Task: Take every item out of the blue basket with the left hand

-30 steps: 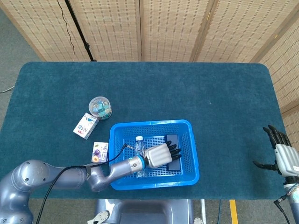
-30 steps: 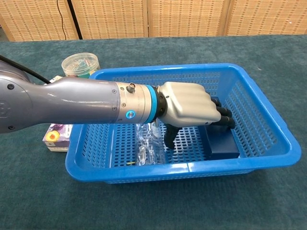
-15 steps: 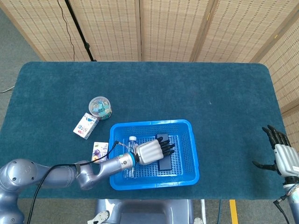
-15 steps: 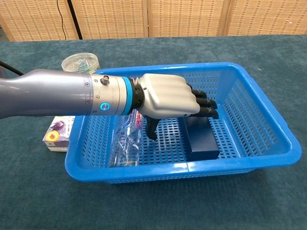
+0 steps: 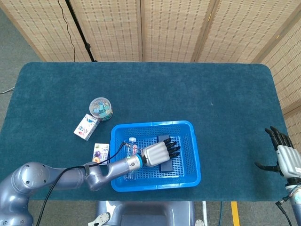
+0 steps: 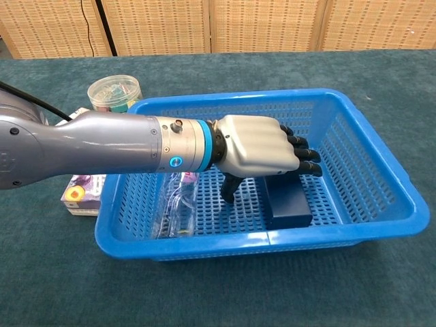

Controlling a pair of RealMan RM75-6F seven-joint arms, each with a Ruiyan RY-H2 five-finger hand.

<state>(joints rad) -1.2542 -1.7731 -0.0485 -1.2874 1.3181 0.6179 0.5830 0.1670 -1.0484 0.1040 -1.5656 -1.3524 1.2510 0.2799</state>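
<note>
The blue basket [image 5: 153, 125] [image 6: 272, 238] stands near the table's front edge. Inside it lie a dark blue box [image 5: 163, 138] [image 6: 289, 205] and a clear plastic bottle [image 5: 131, 146] [image 6: 175, 207] on its side at the left. My left hand [image 5: 159, 153] [image 6: 261, 145] hovers inside the basket, palm down. Its fingers stretch over the top of the box and its thumb points down beside the box's left face. It grips nothing. My right hand [image 5: 285, 157] hangs at the table's right edge with fingers apart and holds nothing.
Left of the basket on the teal cloth sit a round clear jar [image 5: 100, 108] [image 6: 114, 92], a white carton [image 5: 86, 126] and a small purple-printed packet [image 5: 100, 153] [image 6: 82, 194]. My left forearm [image 6: 102, 146] crosses the basket's left wall.
The box and the bottle have slid left inside the basket. My left hand swept left with them, then came back slightly right over the box. The right hand has stayed still.
</note>
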